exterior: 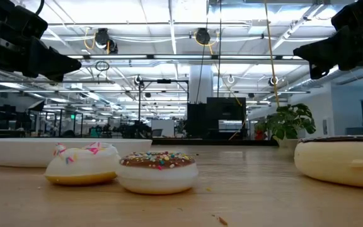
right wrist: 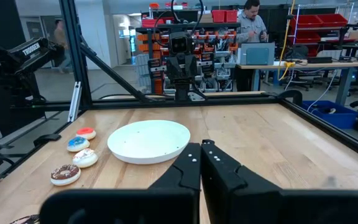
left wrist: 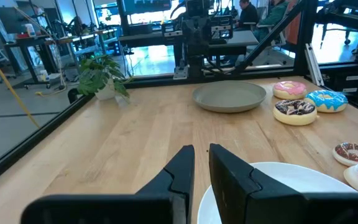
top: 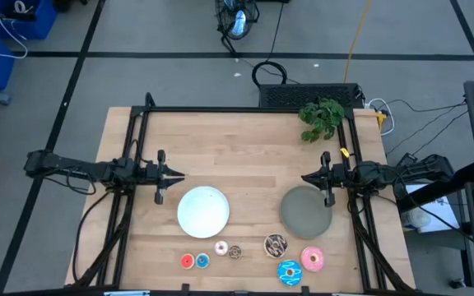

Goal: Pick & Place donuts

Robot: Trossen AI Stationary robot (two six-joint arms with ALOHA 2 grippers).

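Observation:
Several toy donuts lie in a row near the table's near edge: tiny red (top: pixel 188 261), blue (top: pixel 202 261), white (top: pixel 220 248) and brown (top: pixel 235 252) ones, and larger chocolate-sprinkled (top: pixel 276 244), pink (top: pixel 312 259) and blue (top: pixel 290 272) ones. A white plate (top: pixel 203 210) and a grey plate (top: pixel 306 210) lie beyond them. My left gripper (top: pixel 178 176) hovers slightly open and empty above the table, left of the white plate's far side. My right gripper (top: pixel 307 176) hovers shut and empty over the grey plate's far edge. Both point toward the table's middle.
A potted green plant (top: pixel 322 117) stands at the far right corner. A black frame (top: pixel 245 110) runs along the table's far and side edges. Bare wood (top: pixel 237 156) lies between the two grippers and beyond the plates. People show in the room behind the table.

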